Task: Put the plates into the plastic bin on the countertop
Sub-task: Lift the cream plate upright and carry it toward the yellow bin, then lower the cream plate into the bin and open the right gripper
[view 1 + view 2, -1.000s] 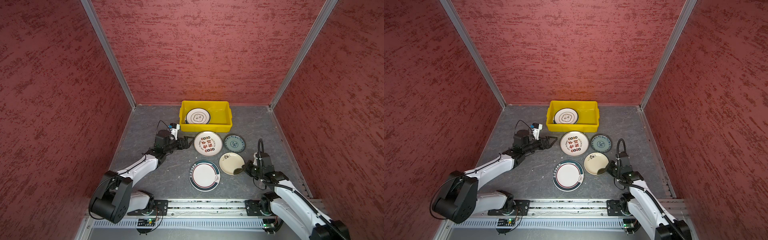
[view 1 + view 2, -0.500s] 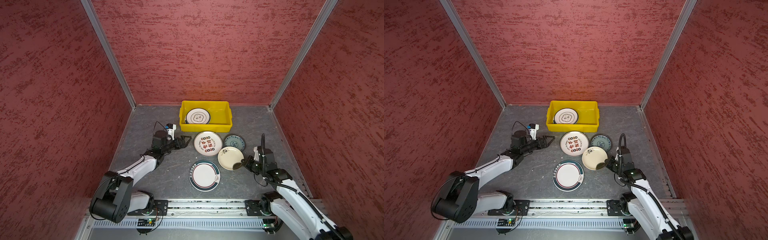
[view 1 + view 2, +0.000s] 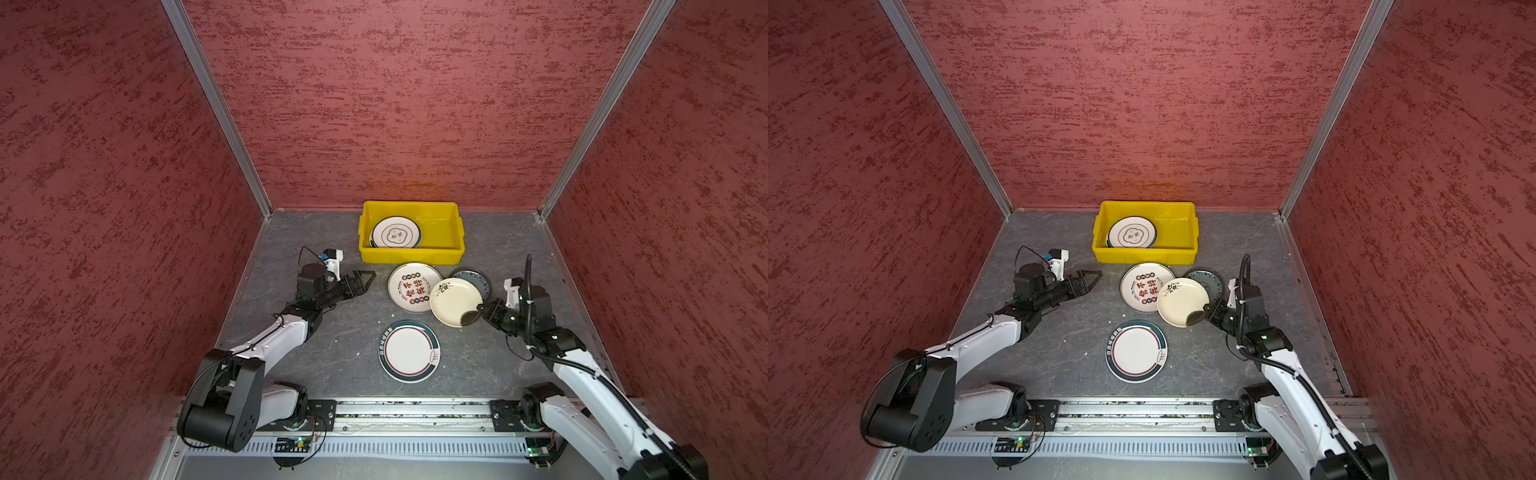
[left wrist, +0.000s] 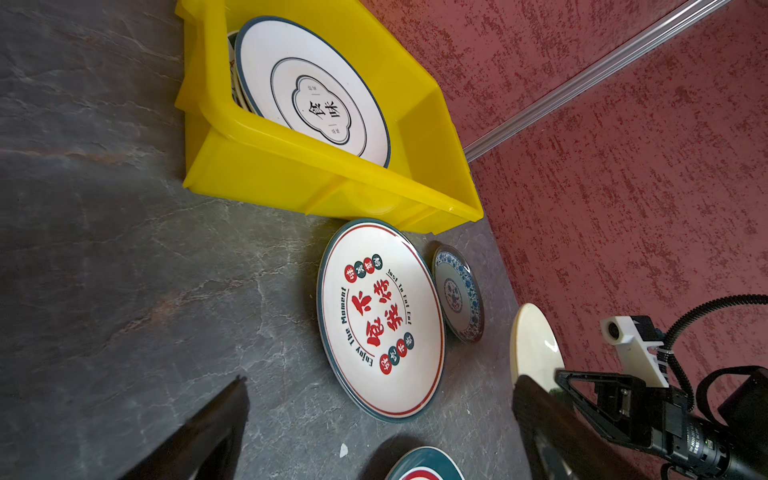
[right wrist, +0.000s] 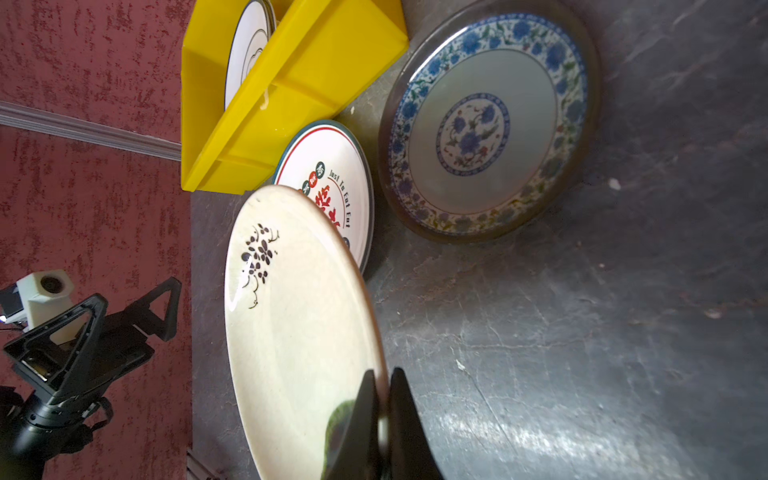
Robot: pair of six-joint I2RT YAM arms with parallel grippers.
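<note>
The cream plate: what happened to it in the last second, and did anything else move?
The right arm's fingers, shut on its rim throughout, lifted the cream plate off the countertop and carried it toward the yellow bin; it now hangs tilted above the red-lettered plate. The left arm's fingers, open, barely shifted. That plate, the blue plate, the teal-rimmed plate and the bin stayed put.

The white plate with red characters (image 4: 380,318), just below centre in both top views, reads "Enjoy The Moment" and "Just To Eat Eat" around large red Chinese characters that I cannot make out for sure. The top plate (image 4: 316,91) in the yellow plastic bin (image 4: 291,166) above it bears 食味 at its middle. The teal-rimmed plate (image 3: 409,351), lowest in the frame, has rim lettering too small to read.
</note>
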